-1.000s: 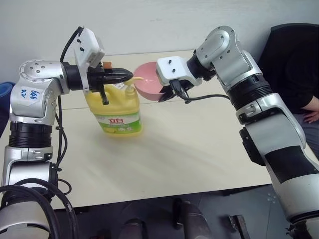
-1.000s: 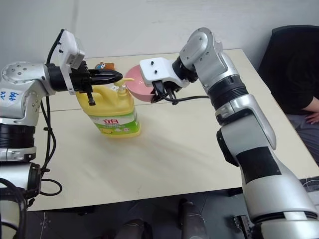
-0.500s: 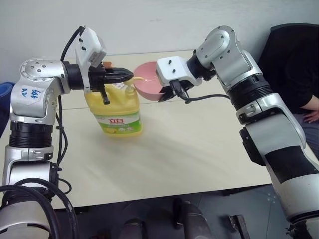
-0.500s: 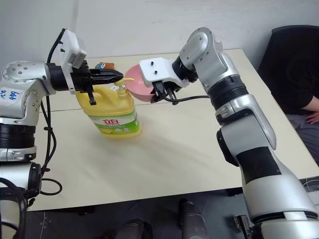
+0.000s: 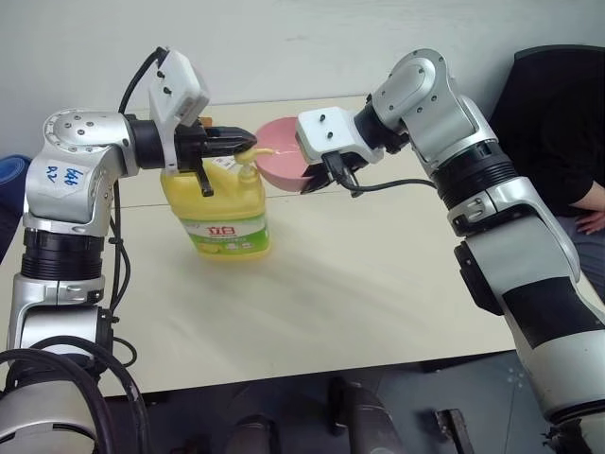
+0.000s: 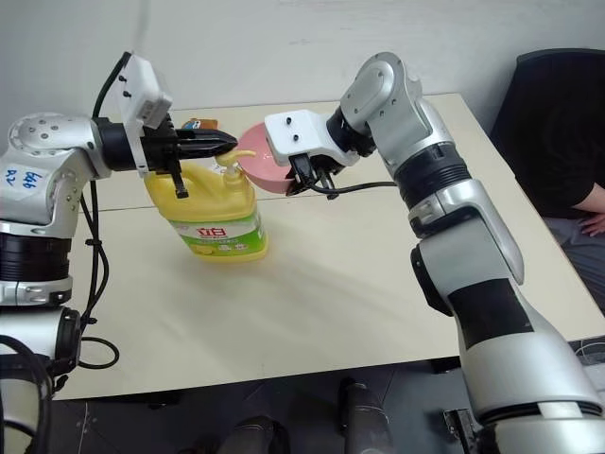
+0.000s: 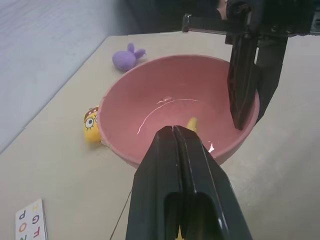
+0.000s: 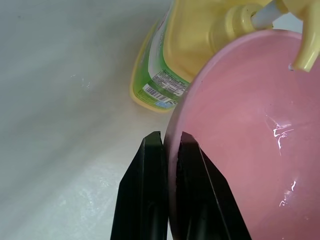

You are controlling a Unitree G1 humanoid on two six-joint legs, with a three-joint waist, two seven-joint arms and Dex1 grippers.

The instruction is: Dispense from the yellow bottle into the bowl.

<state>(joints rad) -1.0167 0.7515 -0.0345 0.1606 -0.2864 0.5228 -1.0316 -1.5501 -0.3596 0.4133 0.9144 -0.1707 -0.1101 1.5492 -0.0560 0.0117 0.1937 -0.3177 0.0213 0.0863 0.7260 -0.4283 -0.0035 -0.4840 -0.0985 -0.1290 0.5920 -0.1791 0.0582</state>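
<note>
The yellow bottle (image 5: 222, 206) stands upright on the table, its green-and-white label facing me. My left gripper (image 5: 243, 144) is shut, and its closed fingers lie on top of the pump head. My right gripper (image 8: 167, 144) is shut on the rim of the pink bowl (image 5: 277, 163) and holds it tilted, off the table, beside the pump. The yellow spout (image 8: 305, 52) reaches over the bowl's rim. Inside the bowl (image 7: 170, 102) are thin glossy streaks.
The beige table (image 5: 359, 284) has open room in front of the bottle. Around the bowl lie a small yellow toy (image 7: 91, 126), a purple toy (image 7: 126, 56) and a lettered card (image 7: 29, 225). A person in black (image 5: 567, 132) sits at the far right.
</note>
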